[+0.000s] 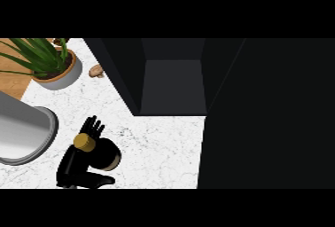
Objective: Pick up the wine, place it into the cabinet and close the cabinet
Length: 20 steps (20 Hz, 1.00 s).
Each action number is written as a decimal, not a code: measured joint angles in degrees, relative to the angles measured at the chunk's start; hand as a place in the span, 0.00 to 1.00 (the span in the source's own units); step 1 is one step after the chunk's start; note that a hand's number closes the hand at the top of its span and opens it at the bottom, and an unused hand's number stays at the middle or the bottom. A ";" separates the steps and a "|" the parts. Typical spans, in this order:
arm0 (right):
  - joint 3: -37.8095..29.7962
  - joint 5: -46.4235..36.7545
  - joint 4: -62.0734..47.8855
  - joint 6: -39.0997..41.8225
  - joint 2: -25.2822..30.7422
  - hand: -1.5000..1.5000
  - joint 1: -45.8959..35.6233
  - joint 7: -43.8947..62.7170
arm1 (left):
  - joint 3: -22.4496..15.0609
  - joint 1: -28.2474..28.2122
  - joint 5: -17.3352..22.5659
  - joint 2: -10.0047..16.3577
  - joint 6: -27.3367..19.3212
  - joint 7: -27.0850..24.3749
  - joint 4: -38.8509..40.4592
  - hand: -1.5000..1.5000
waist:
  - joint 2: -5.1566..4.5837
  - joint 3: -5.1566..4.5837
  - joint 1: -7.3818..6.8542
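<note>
Wine bottle of dark glass with gold cap (107, 156) stood upright just right of our black left hand (71, 166), whose fingers were straight, holding nothing; the open dark cabinet (173, 84) lay beyond, rightward.

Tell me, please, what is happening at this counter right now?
The robot's left hand is at the wine, which stands on the white counter. The hand's fingers stretch straight past the bottle's gold cap, not curled round it. Behind, the black cabinet stands open, and the wine is not yet in it. The right hand is out of view. A potted plant and a grey pot sit at the left.
</note>
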<state>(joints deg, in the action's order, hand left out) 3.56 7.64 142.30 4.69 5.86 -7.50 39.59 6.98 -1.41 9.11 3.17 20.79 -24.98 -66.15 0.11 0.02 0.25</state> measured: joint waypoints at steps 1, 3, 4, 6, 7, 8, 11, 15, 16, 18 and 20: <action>0.05 -0.01 0.16 -0.27 -0.01 0.00 -0.04 0.54 | 0.16 -0.24 0.36 0.27 0.47 0.02 0.03 0.00 | 0.01 0.00 0.00; -0.43 0.02 0.16 0.64 -0.06 0.00 1.33 -0.84 | 0.74 0.51 1.37 0.67 1.89 -0.65 1.62 1.00 | 0.00 0.00 0.06; -0.74 -0.01 0.04 0.52 0.03 0.00 0.55 -0.54 | 0.75 1.63 1.63 0.58 2.09 -0.42 2.48 1.00 | -0.02 0.00 0.06; 0.22 -0.22 0.18 0.16 -0.28 0.00 0.70 -0.04 | 0.23 1.87 1.74 0.62 4.02 -1.70 3.90 1.00 | -0.01 -0.02 0.12; 0.06 -0.25 0.21 0.34 -0.28 0.00 1.06 -0.29 | -0.22 1.99 1.88 0.56 4.67 -1.26 3.78 1.00 | -0.01 -0.02 0.11; -0.57 -0.22 0.13 0.43 -0.19 0.00 0.97 -0.33 | -0.51 2.84 1.36 0.68 5.07 -2.15 4.72 1.00 | -0.02 -0.02 0.14; -2.00 -0.11 0.00 0.98 0.19 0.00 0.98 -0.49 | -1.71 3.44 -0.59 1.08 5.62 -3.98 6.03 1.00 | -0.04 -0.02 0.13; -1.90 -0.04 -0.15 1.28 -0.24 0.00 1.08 -0.75 | -3.60 3.63 -5.53 1.78 3.76 -9.97 6.16 1.00 | 0.06 0.02 0.19; -2.20 -0.03 -0.24 1.38 -0.19 0.00 0.90 -0.77 | -3.87 3.36 -6.33 1.77 2.64 -10.11 5.04 1.00 | 0.07 0.02 0.11; -1.60 -0.17 -0.30 1.31 -0.54 0.00 1.00 -0.92 | -3.02 2.89 -6.68 2.11 0.87 -10.64 4.38 1.00 | 0.05 0.01 0.03; -1.98 -0.17 -0.81 1.28 -0.44 0.00 -0.10 -0.77 | -1.39 2.84 -6.34 2.29 -1.29 -10.60 4.15 1.00 | 0.02 0.00 -0.08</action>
<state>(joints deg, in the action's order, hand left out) 1.58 7.46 141.48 5.98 5.42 -7.60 38.82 5.58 1.43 2.77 5.46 19.50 -35.58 -61.99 0.13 0.02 0.17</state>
